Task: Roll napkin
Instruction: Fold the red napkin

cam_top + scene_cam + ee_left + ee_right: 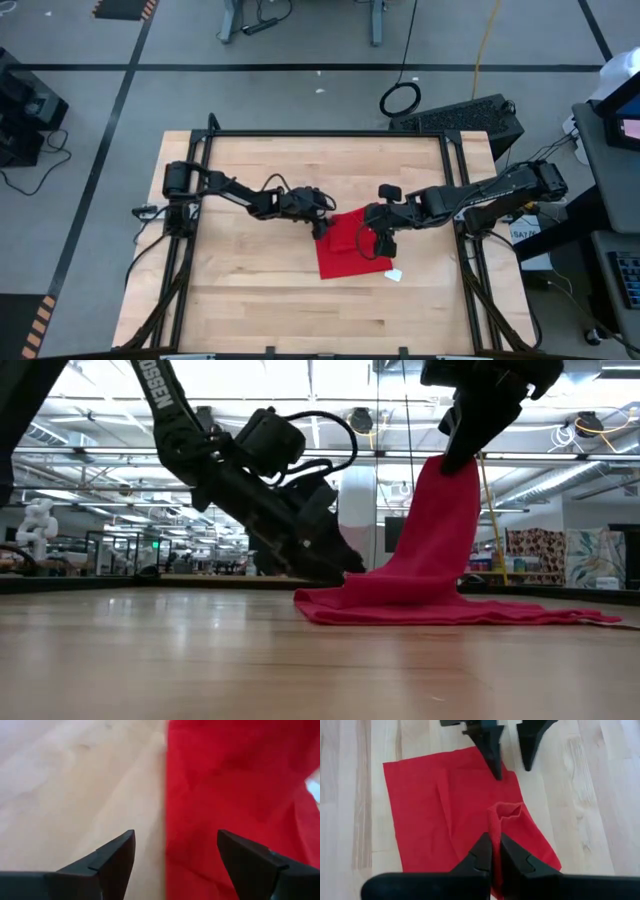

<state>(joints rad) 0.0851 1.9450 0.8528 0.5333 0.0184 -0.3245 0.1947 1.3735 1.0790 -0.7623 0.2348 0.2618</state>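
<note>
Lying just right of centre in the high view on the counter, the napkin with one fold lifting up. Pinching that fold from above, the right tool, clamped tight. Hovering spread at the cloth's upper-left edge, touching or not unclear, the left tool, equally near. No containers showing.

Left claw low, fingers spread; right claw raised, fingers pinched together.
</note>
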